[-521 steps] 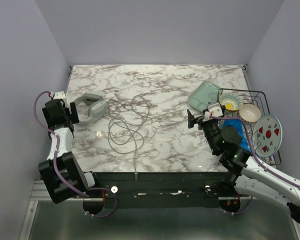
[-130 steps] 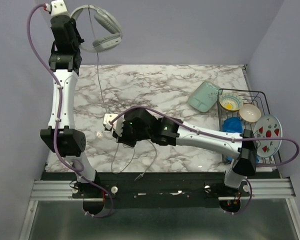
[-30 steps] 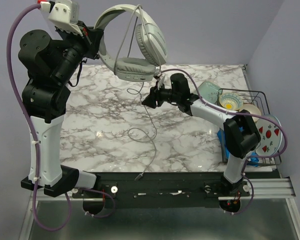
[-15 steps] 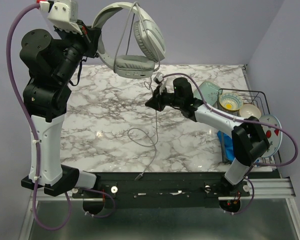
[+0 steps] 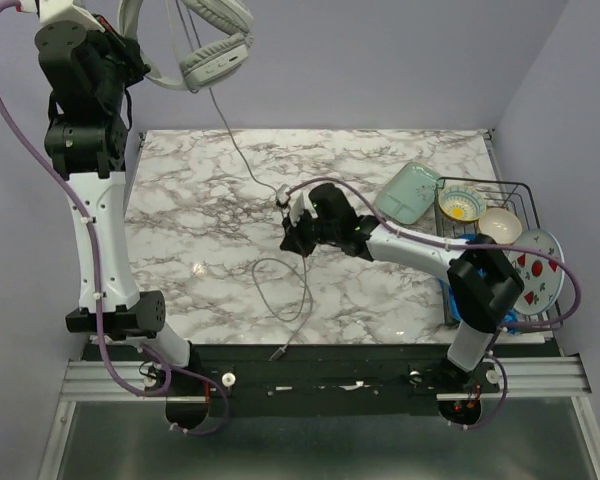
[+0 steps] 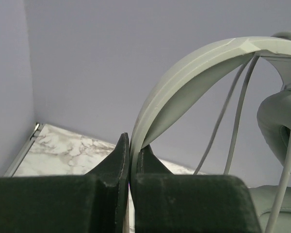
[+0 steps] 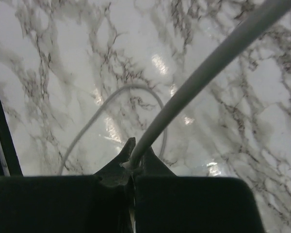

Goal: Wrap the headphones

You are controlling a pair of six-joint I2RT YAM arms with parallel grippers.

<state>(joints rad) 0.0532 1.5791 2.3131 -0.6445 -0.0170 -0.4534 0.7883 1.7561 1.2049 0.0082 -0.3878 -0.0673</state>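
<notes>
Headphones [image 5: 216, 63] lifted higher, bowls [image 5: 461, 205] in rack [image 5: 517, 186]

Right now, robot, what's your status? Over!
Left gripper shut on headphones headband, held high. Right gripper shut on cable. Loose end looped on table. Dish rack aside.

Top view: a rectangular white marble-patterned counter [image 5: 180, 210] with grey veining, enclosed by three plain pale lavender walls: back wall [image 5: 380, 60], left wall [image 5: 15, 300] and right wall [image 5: 580, 120]. A black strip [image 5: 330, 356] borders the counter's near edge, fronted by a silver metal rail [image 5: 540, 378]; below lies a dull grey floor panel [image 5: 300, 450]. Small bright glints [image 7: 160, 63] on the glossy counter indicate overhead lighting.
</notes>
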